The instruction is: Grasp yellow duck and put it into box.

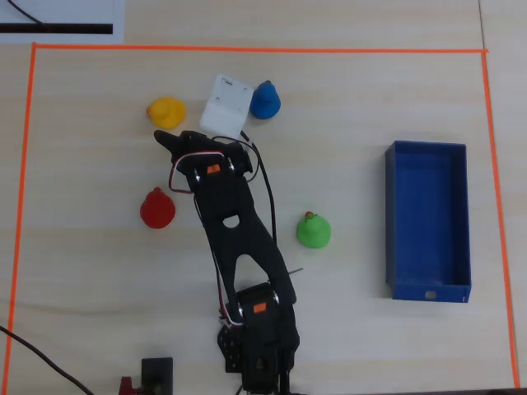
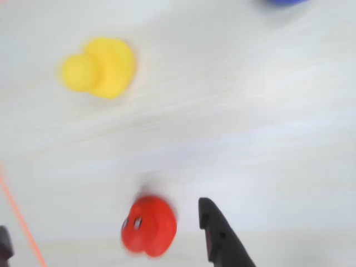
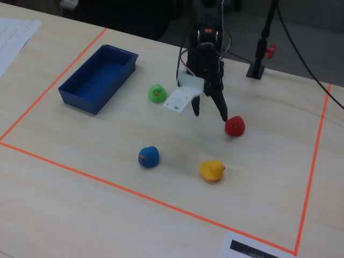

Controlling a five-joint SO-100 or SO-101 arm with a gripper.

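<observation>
In the overhead view the box (image 1: pixel 428 220) lies at three o'clock on the table (image 1: pixel 362 329). Four ducks ring the gripper (image 1: pixel 169 141); the nearest (image 1: pixel 165 112) sits at eleven.

One camera hangs straight above me and looks down on the whole counter (image 1: pixel 99 271), with my base at the bottom edge and the blue box (image 1: pixel 427 220) to the right. Another stands off the counter on the side opposite my base, raised and tilted down, so the blue box (image 3: pixel 98 77) lies upper left there. My wrist camera looks down from close range, blurred, and shares the yellow duck (image 2: pixel 99 68) and red duck (image 2: pixel 148 225) with both.
</observation>
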